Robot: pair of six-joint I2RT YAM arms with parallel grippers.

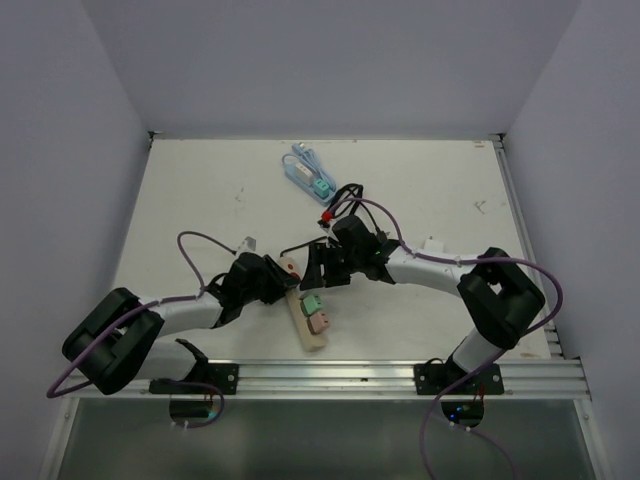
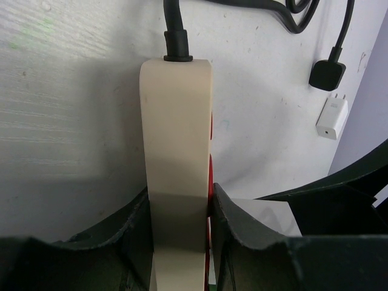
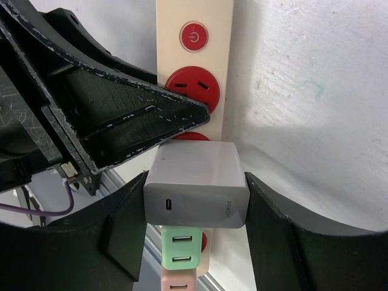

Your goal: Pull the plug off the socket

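The right gripper point(image 3: 197, 179) holds the white plug point(image 3: 197, 194) by its two sides, with one dark finger point(image 3: 121, 227) pressed on each side. The plug sits on the power strip point(image 3: 194, 18), right between those fingers. Its pins are hidden under its body, so how deep it sits cannot be told. Just past the fingertips, a red socket point(image 3: 193, 88) and a red button point(image 3: 193, 37) show on the strip. Another red socket is mostly hidden behind the plug. Back toward the wrist sit a green plug point(image 3: 180, 245) and a pink plug point(image 3: 177, 282). The pink one is cut off at the bottom.

The left gripper point(image 2: 179, 221) is squeezed tight on the strip's long sides. Its camera sees only the strip's thin edge, so the sockets are hidden there. A black cord point(image 2: 174, 27) leaves the strip past the fingertips.

From above, both grippers cover the strip's far half, and the white plug cannot be seen.

One left finger pokes in very close to the white plug, just past the right fingertips. The strip's other end lies near the metal rail point(image 1: 400, 375). The table point(image 1: 200, 190) spreads wide beyond both sets of fingertips. A black plug point(image 2: 327, 76) and a small white charger point(image 2: 331, 118) lie well off to the right of the left fingers. A blue cable point(image 1: 303, 165) lies far off.
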